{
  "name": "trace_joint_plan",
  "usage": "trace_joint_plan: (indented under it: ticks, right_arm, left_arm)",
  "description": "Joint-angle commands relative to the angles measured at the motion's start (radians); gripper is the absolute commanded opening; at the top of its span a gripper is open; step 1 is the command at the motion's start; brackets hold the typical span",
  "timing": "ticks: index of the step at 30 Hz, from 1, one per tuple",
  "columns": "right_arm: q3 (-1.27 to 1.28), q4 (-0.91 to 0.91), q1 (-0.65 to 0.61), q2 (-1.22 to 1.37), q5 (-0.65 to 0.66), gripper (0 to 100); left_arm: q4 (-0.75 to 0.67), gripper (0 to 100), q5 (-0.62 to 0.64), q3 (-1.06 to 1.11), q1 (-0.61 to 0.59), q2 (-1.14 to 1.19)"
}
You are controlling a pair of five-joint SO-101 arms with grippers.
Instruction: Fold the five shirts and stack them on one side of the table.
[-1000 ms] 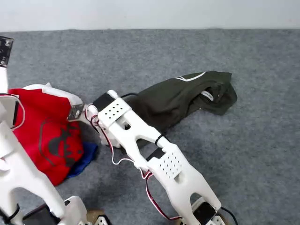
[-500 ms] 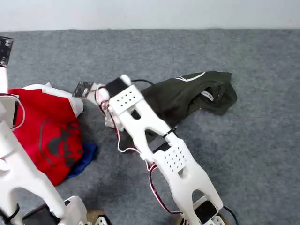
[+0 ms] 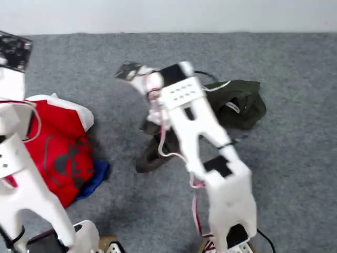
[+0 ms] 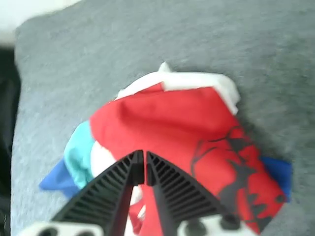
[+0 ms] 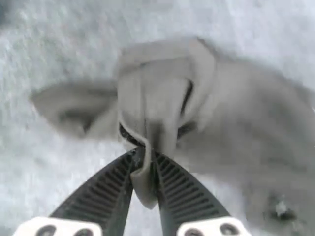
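Right gripper (image 5: 144,153) has swung up toward the far side of the grey table (image 3: 295,168), pinching a fold of the dark green shirt (image 3: 239,105) lying mid-table. Left gripper (image 4: 144,157) is pressed together, empty, above the red shirt (image 4: 182,123) topping the left-side pile.

A grey mat (image 3: 295,174) with a felt-like nap covers the whole surface. A pale wall (image 3: 168,16) runs along its far edge. In the left wrist view, a dark strip (image 4: 6,123) lies just beside the mat's edge.
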Motion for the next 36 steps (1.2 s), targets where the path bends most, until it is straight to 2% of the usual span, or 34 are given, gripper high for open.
trace_joint_plan:
  ticks: [1, 5, 11, 23, 26, 30, 36]
  right_arm:
    - [0.147, 0.045, 0.099, -0.302, 0.060, 0.9]
    - [0.304, 0.044, 0.234, -0.527, 0.153, 0.9]
    - [0.459, 0.042, 0.533, -0.754, 0.324, 0.9]
    - [0.605, 0.039, 0.967, -0.886, 0.597, 0.9]
    - [0.606, 0.039, 1.029, -0.885, 0.629, 0.9]
    - [0.640, 0.039, 1.047, -0.891, 0.644, 0.9]
    - [0.727, 0.039, 1.047, -0.895, 0.641, 0.9]
  left_arm:
    - [0.018, 2, 0.012, 0.036, 0.089, -0.023]
    - [0.018, 2, 0.080, 0.111, 0.206, -0.023]
    - [0.005, 2, 0.140, 0.162, 0.400, -0.014]
    - [-0.236, 2, 0.178, 0.501, 0.723, -0.014]
    - [-0.315, 5, 0.180, 0.588, 0.773, -0.003]
    - [-0.367, 16, 0.181, 0.644, 0.795, 0.100]
    - [-0.347, 17, 0.172, 0.590, 0.821, 0.336]
